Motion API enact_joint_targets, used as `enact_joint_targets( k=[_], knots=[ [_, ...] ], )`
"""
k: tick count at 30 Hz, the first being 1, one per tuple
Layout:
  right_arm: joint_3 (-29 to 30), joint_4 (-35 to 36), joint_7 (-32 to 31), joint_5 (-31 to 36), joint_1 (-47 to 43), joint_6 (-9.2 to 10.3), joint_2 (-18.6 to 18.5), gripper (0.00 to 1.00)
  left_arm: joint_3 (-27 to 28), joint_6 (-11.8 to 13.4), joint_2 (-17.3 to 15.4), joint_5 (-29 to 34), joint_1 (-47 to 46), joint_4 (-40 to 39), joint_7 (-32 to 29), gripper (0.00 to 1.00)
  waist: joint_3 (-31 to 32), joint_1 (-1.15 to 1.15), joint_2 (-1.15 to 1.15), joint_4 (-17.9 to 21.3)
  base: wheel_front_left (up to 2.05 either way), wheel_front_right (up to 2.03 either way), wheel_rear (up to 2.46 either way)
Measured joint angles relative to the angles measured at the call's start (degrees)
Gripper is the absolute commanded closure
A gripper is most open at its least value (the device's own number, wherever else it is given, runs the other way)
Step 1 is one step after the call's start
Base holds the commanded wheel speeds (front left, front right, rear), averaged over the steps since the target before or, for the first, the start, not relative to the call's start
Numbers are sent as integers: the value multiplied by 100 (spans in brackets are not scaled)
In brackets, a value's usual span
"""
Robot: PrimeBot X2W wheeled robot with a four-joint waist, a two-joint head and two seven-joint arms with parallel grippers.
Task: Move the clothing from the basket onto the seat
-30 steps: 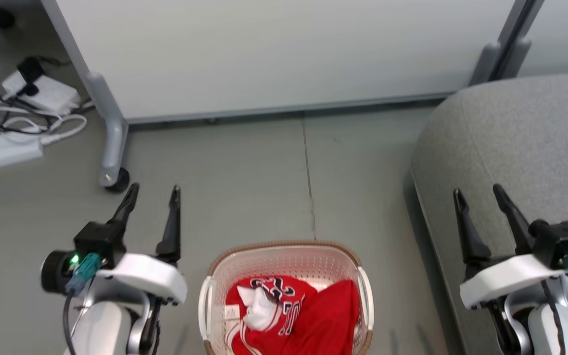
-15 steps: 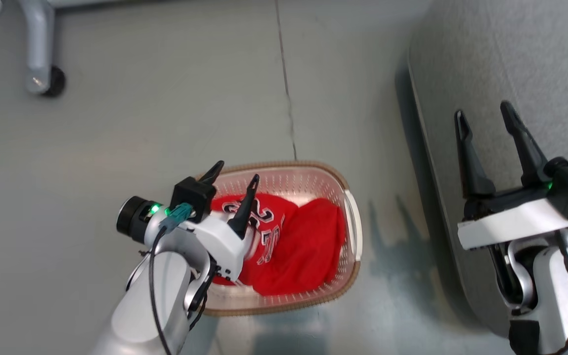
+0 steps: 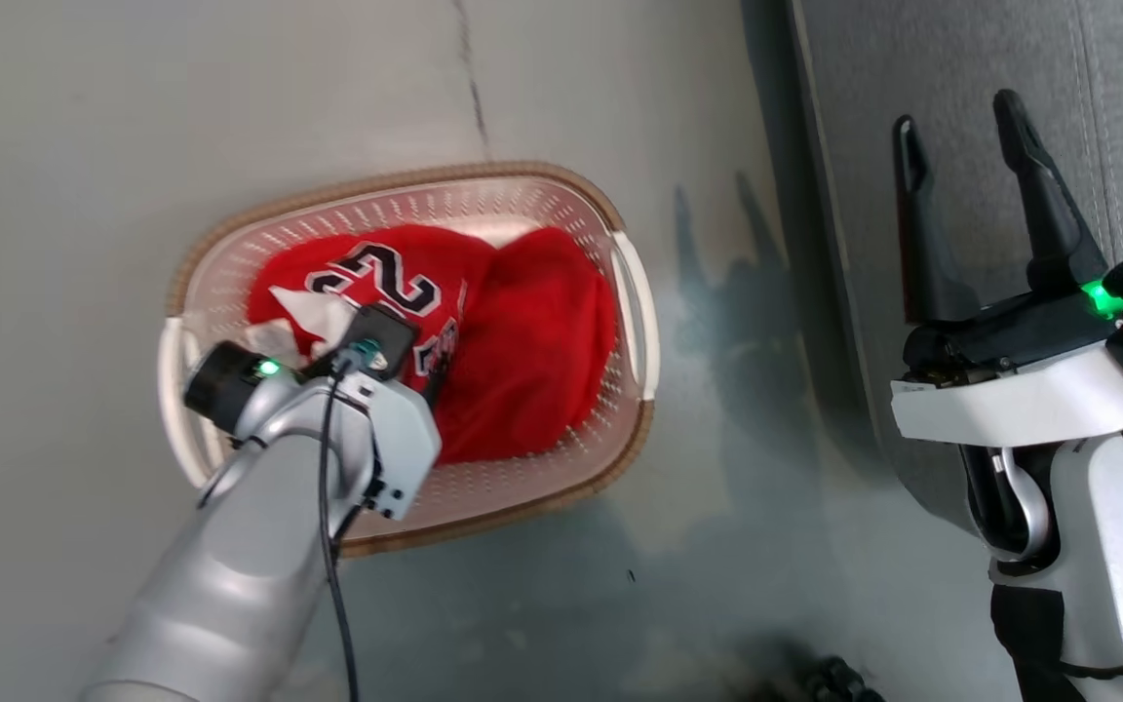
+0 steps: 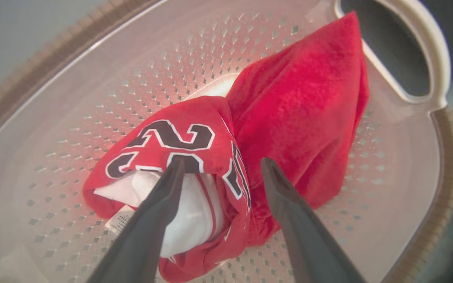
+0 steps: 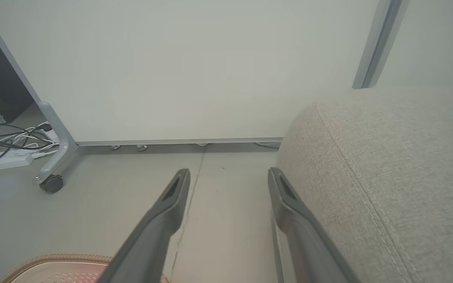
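Red fabric jersey point(image 4: 195, 118) looks soft and light, bunched at cream perforated basket's point(image 4: 92, 78) left end. Left gripper point(image 4: 222, 163) spread, straddling raised fold; best pinch there.

The left gripper point(image 4: 223, 163) is no longer beside the basket point(image 3: 396, 182). It is now down inside the basket, fingers apart, right at the jersey point(image 4: 163, 137). The head camera now looks more straight down, so the basket sits higher in its view.

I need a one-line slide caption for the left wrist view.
Open left hand over the red jersey, which lies beside a plainer red garment in the perforated laundry basket.
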State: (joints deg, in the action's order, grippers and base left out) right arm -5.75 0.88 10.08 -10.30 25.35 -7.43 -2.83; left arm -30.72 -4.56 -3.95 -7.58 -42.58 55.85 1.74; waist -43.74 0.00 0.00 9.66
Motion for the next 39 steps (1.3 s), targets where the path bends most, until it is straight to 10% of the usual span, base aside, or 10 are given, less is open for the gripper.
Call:
enact_joint_targets(
  k=[11, 13, 14, 39],
  knots=[
    [-242, -124, 308, -298, 114, 0, 1, 0, 137, 58, -241, -144, -557, 1138, -11, 0, -836, 0, 0, 608, 0, 0, 0],
    [-254, -161, 347, -318, 115, 0, 1, 0, 146, 58, -244, -168, -617, 1241, 34, 97, -899, 0, 0, 663, 0, 0, 0],
    [-256, -174, 357, -331, 120, 0, 1, 0, 146, 59, -255, -169, -645, 1279, 92, 100, -920, 0, 0, 680, 0, 0, 0],
    [-78, -430, 98, 229, -282, 0, 11, 0, 662, 1, -82, -912, 82, -344, 1315, 100, 715, 0, 0, -76, 0, 0, 0]
  ],
)
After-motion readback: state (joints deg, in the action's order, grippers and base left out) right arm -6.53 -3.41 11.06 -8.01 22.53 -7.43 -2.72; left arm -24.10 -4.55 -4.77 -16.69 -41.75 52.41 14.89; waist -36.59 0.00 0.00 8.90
